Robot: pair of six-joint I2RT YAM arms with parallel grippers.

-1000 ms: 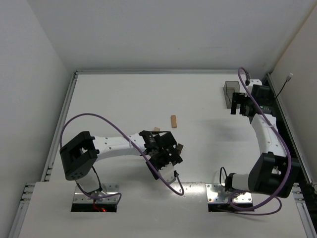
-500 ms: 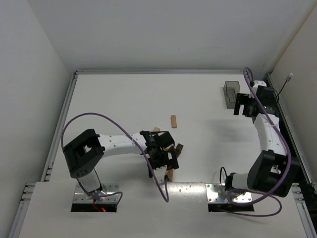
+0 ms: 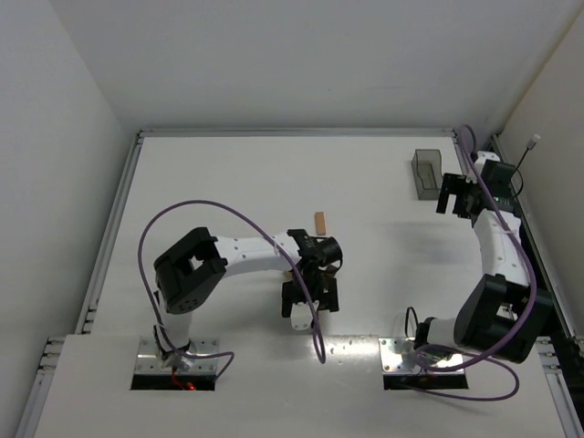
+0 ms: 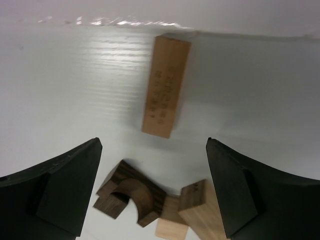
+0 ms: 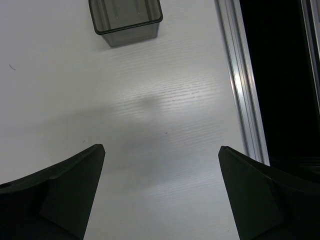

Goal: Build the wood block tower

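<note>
Loose wood blocks lie on the white table, and no stacked tower shows in any view. A long tan block [image 4: 166, 85] [image 3: 320, 222] lies just beyond my left gripper [image 4: 154, 143] [image 3: 313, 276]. That gripper hangs open over a small cluster: a dark brown arch block [image 4: 132, 192], a tan block [image 4: 200, 210] and a smaller tan piece [image 4: 172, 228]. The cluster sits between the left fingers [image 4: 65, 190] and touches neither. My right gripper [image 5: 161, 148] [image 3: 461, 193] is open and empty over bare table at the far right.
A smoky translucent bin [image 3: 426, 173] [image 5: 126, 17] stands at the back right, just beyond the right gripper. A metal rail [image 5: 242, 85] runs along the table's right edge. White walls enclose the left, back and right sides.
The left arm swung right and the gripper turned, so it now straddles the block cluster, jaws slightly narrower. The right gripper drifted right, away from the bin.
</note>
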